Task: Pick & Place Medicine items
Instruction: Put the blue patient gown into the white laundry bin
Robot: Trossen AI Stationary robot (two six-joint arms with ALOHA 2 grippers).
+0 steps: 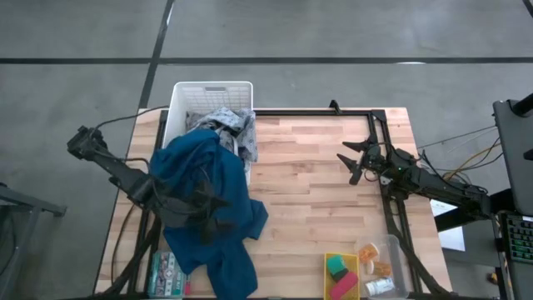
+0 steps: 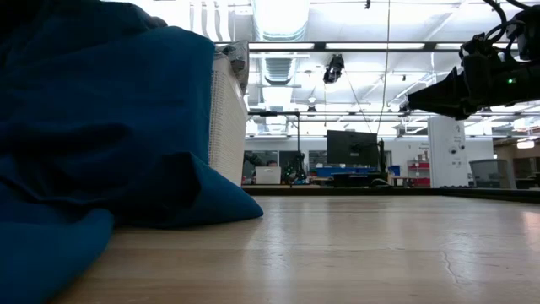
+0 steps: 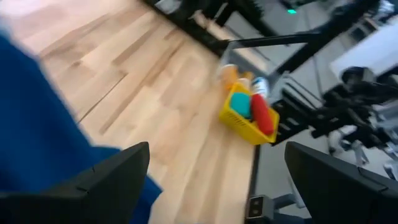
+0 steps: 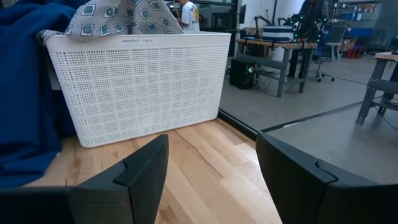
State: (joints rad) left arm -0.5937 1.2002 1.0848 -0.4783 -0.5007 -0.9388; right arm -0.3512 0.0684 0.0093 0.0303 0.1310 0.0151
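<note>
The left gripper (image 1: 218,210) hovers over the blue cloth (image 1: 204,192) at the table's (image 1: 308,192) left side, its jaws spread wide with nothing between them; its wrist view shows bare wood and cloth between the two fingers (image 3: 106,180). The right gripper (image 1: 354,162) hangs above the table's right half, toward the far edge, jaws parted about halfway and empty, pointing at the white basket (image 4: 137,87).

The basket stands at the far left corner with a patterned cloth (image 1: 229,125) in it; the blue cloth spills out of it across the table to the near edge. A flat green-and-white box (image 1: 166,275) lies at the near left corner, partly under that cloth.

The medicine items sit at the near right corner: orange pieces (image 1: 371,260) and a small white carton (image 1: 379,286) in a clear tray (image 1: 400,250). Just left of it, a yellow bin (image 1: 331,260) holds a green block (image 1: 336,266) and a pink block (image 1: 343,287).
</note>
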